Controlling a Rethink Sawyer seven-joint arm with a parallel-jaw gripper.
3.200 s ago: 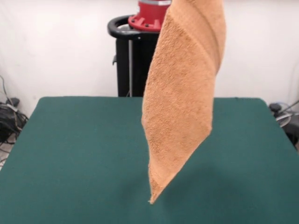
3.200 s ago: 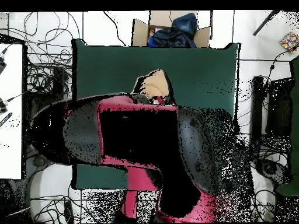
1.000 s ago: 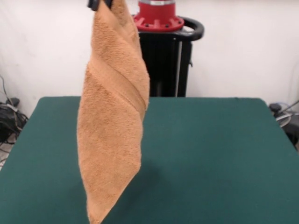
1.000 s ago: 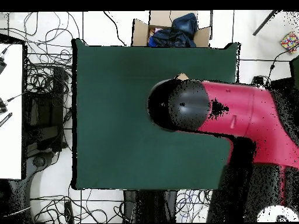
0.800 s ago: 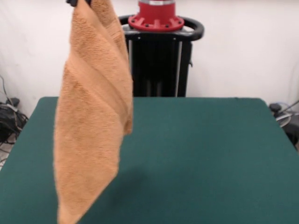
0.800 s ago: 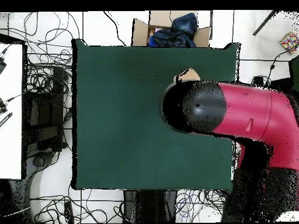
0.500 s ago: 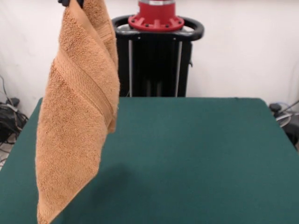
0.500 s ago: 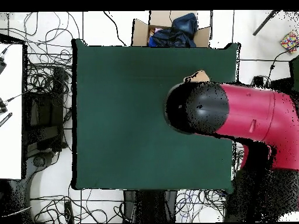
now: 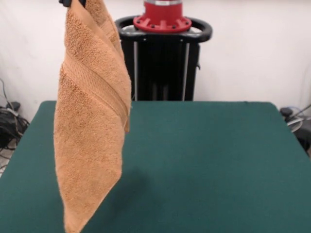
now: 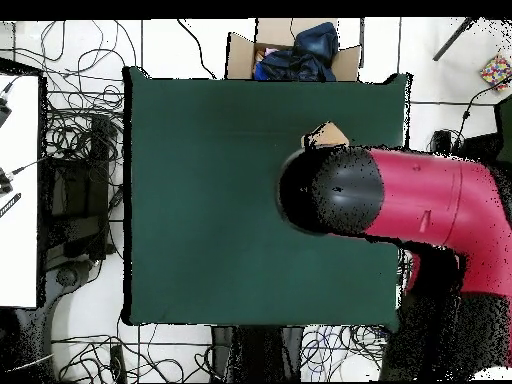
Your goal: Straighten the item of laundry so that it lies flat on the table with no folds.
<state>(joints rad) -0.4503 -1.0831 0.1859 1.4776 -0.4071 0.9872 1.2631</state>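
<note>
Towel (image 9: 92, 121) hangs folded from my claw (image 9: 72, 2), pinched at its top. Dropped here, it could crumple or slide off the tabletop (image 9: 204, 165) edge.

A cardboard box (image 10: 290, 55) of dark clothes sits among floor cables (image 10: 75, 130) beyond the table.

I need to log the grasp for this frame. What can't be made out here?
- Pincer: front view, cut off by the top edge; only dark tips show, grip unreadable.
- Towel: front view, its lowest tip meets the bottom edge; table contact unclear.
- Overhead view: the arm covers nearly all the towel.
</note>
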